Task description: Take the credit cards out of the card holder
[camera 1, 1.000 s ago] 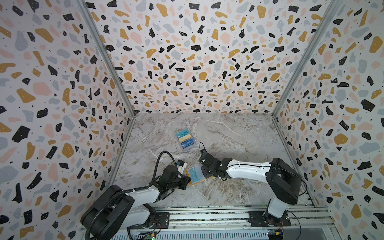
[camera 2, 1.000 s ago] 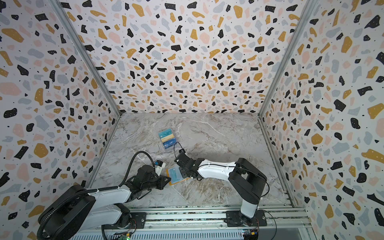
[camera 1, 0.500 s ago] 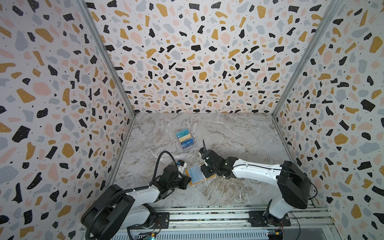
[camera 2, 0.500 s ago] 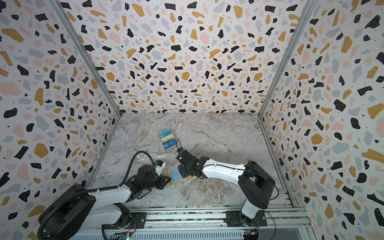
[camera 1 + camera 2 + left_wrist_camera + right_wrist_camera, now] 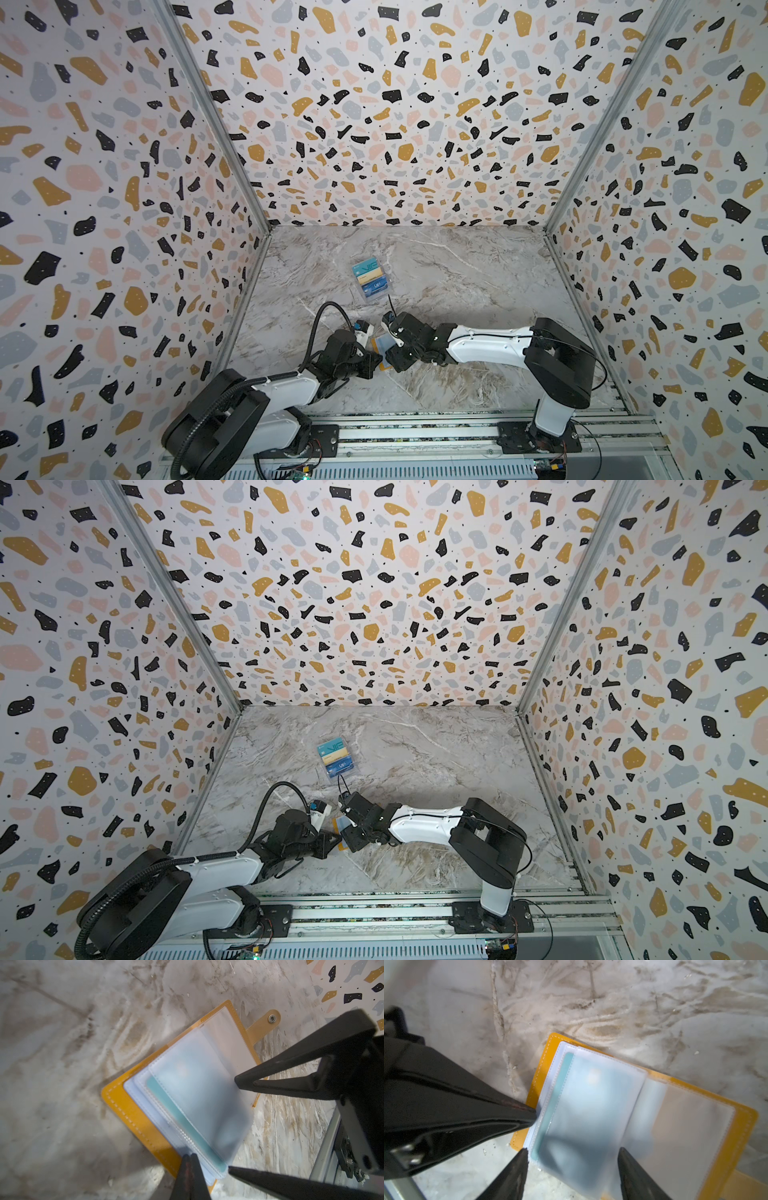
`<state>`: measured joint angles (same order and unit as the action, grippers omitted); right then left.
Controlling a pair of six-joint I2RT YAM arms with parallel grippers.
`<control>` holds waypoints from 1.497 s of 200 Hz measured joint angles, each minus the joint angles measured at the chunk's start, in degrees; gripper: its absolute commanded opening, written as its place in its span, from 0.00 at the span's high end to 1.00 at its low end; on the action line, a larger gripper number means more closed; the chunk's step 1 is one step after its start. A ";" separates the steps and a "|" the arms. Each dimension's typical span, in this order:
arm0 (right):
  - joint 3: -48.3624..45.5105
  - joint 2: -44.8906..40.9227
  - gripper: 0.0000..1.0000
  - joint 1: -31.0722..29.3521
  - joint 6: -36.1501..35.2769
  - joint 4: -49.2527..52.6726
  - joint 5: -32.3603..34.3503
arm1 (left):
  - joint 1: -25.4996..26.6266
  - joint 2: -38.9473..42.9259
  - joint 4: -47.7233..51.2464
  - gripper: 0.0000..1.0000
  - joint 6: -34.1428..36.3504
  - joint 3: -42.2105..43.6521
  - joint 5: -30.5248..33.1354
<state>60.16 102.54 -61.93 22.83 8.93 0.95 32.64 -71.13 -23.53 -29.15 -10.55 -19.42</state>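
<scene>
The card holder lies open on the tabletop near its front edge, directly between the two arms, and in both top views little more than a sliver of yellow and pale blue is seen of it. The left hand is pressed together, its tip set against the outer edge of the clear sleeves, over the cover that lacks the snap tab. Whether a sleeve is nipped there or merely pinned down cannot be told. The right hand is spread, with one finger placed on either side of the short end of a raised, blurred sleeve, and nothing is gripped by it. A teal card is seen tucked in a sleeve beneath the raised one, with only a strip along its long edge exposed. Its long axis is judged to run parallel to the fold, so that one short end is turned towards the right hand; that hand is therefore taken to be the better placed for a pull along the axis. The sleeves, the teal strip and the flat-lying snap tab are shown by the wrist views alone. The clear box, well apart and farther from the arms, is shown only by the top views.
</scene>
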 measured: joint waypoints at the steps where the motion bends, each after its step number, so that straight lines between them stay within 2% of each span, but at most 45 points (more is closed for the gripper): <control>1: 0.02 0.04 0.30 -0.02 0.00 0.00 0.04 | 0.00 0.00 0.00 1.00 0.00 0.00 0.00; 24: 0.35 1.07 0.31 -0.37 0.09 -0.13 1.27 | 0.00 0.00 0.00 1.00 0.00 0.00 0.00; 122: 1.86 2.43 0.47 -0.83 2.49 0.92 6.19 | 0.00 0.00 0.02 1.00 0.00 0.00 0.02; 299: 1.07 -1.42 0.60 2.47 6.21 8.50 13.16 | 0.00 0.02 0.02 1.00 0.00 0.00 0.04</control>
<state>61.23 101.12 -59.46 29.04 17.43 14.11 32.64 -71.11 -23.51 -29.15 -10.55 -19.38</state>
